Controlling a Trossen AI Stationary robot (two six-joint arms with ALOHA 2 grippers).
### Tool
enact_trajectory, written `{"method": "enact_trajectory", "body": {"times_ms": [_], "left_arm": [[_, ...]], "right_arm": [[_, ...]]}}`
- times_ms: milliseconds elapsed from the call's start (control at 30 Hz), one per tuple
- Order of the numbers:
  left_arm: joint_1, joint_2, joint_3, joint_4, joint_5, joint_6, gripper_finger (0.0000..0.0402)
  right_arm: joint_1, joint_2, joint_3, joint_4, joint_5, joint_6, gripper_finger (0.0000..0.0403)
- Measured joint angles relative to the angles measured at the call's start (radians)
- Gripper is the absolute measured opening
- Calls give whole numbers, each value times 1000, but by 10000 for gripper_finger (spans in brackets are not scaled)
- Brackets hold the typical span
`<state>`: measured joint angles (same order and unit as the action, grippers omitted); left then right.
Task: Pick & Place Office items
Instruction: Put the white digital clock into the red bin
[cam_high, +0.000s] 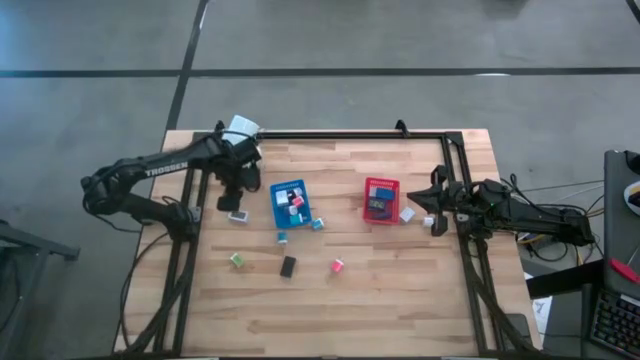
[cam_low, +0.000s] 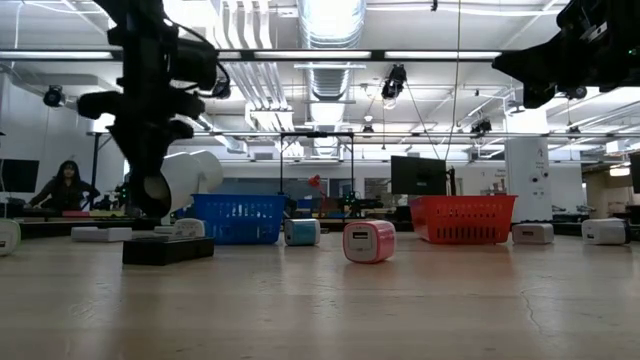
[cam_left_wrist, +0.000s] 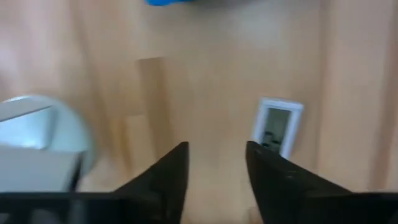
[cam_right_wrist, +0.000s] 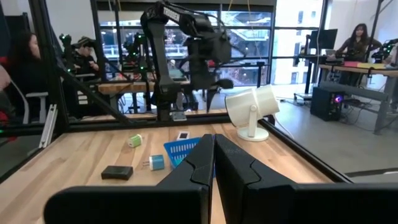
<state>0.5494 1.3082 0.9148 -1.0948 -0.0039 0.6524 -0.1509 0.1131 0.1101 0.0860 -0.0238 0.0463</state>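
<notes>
Small office items lie scattered on the wooden table: a white block with a grey face (cam_high: 238, 216) (cam_left_wrist: 277, 126), two teal cubes (cam_high: 283, 237) (cam_high: 318, 223), a green one (cam_high: 237, 259), a black block (cam_high: 288, 266) and a pink cube (cam_high: 337, 265) (cam_low: 369, 241). More sit in the blue tray (cam_high: 279, 212), and a dark one lies in the red tray (cam_high: 369, 186). My left gripper (cam_high: 235, 195) (cam_left_wrist: 214, 163) points down, open, above bare wood just beside the white block. My right gripper (cam_high: 432, 212) (cam_right_wrist: 213, 155) waits shut and level at the table's right side.
A white lamp-like device on a round base stands at the far left corner, close to my left arm. Another white block (cam_high: 407, 214) rests beside the red tray. A black frame rail (cam_high: 350, 134) runs along the far and right edges. People sit beyond the table.
</notes>
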Motion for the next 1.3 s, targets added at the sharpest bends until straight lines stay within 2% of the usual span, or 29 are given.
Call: {"method": "enact_trajectory", "body": {"times_ms": [233, 400, 633, 900, 1133, 1300], "left_arm": [[-38, -4, -120, 23, 68, 68, 258], [-82, -4, -202, 93, 63, 89, 288], [-137, -2, -249, 136, 60, 85, 289], [-148, 7, -294, 202, 59, 77, 287], [-151, 87, -297, 220, 57, 73, 281], [-155, 149, -283, 232, 39, 53, 261]], "right_arm": [[0, 0, 0, 2, 0, -5, 8], [0, 0, 0, 2, 0, -5, 8], [0, 0, 0, 2, 0, -5, 8], [0, 0, 0, 2, 0, -1, 8], [0, 0, 0, 2, 0, -1, 8], [0, 0, 0, 2, 0, -1, 8]]}}
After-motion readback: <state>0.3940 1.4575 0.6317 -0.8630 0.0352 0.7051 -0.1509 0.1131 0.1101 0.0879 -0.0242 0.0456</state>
